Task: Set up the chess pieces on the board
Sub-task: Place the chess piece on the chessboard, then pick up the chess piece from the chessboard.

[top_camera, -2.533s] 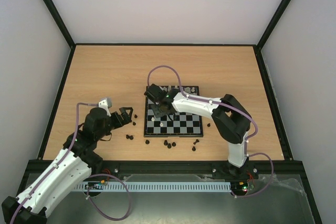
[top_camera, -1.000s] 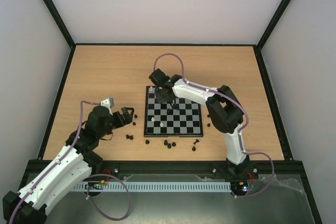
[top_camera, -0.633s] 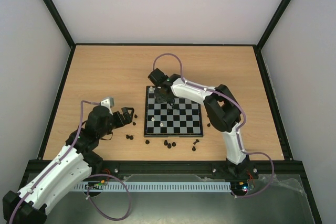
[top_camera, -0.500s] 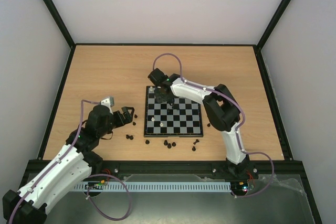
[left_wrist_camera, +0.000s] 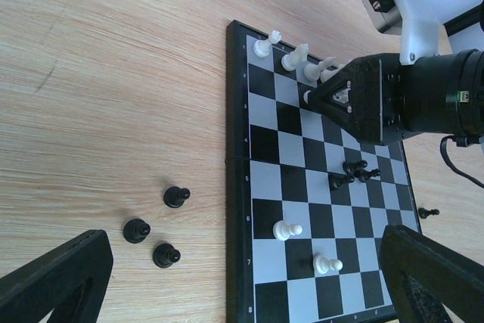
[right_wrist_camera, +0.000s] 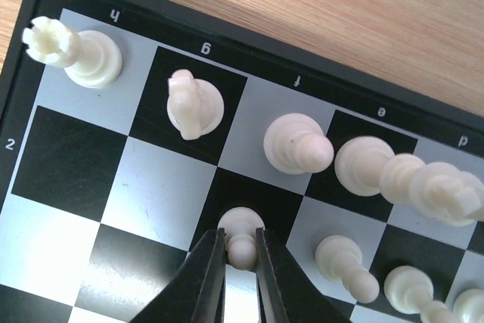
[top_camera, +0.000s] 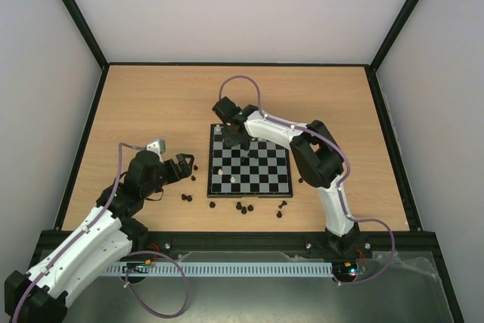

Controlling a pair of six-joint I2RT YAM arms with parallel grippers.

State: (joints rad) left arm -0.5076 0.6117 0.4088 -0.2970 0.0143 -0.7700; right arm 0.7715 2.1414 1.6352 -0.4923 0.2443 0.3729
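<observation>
The board (top_camera: 265, 172) lies mid-table and also shows in the left wrist view (left_wrist_camera: 261, 187) and the right wrist view (right_wrist_camera: 60, 164). My right gripper (right_wrist_camera: 242, 253) is shut on a white pawn (right_wrist_camera: 242, 234) that stands on a black square behind the white back row: rook (right_wrist_camera: 76, 49), knight (right_wrist_camera: 193, 105), bishop (right_wrist_camera: 296, 144). It is at the board's far left corner (top_camera: 231, 140). My left gripper (top_camera: 184, 166) is open and empty, left of the board, over three black pawns (left_wrist_camera: 155, 228). Two white pawns (left_wrist_camera: 287, 230) and a few black pieces (left_wrist_camera: 352, 174) stand mid-board.
Several black pieces (top_camera: 242, 206) lie loose on the table along the board's near edge, with more by its left side (top_camera: 187, 197) and one at its right (top_camera: 301, 181). Black frame rails (top_camera: 83, 141) edge the table.
My right gripper has moved from the board's left middle to its far left corner. The left arm has barely shifted.
</observation>
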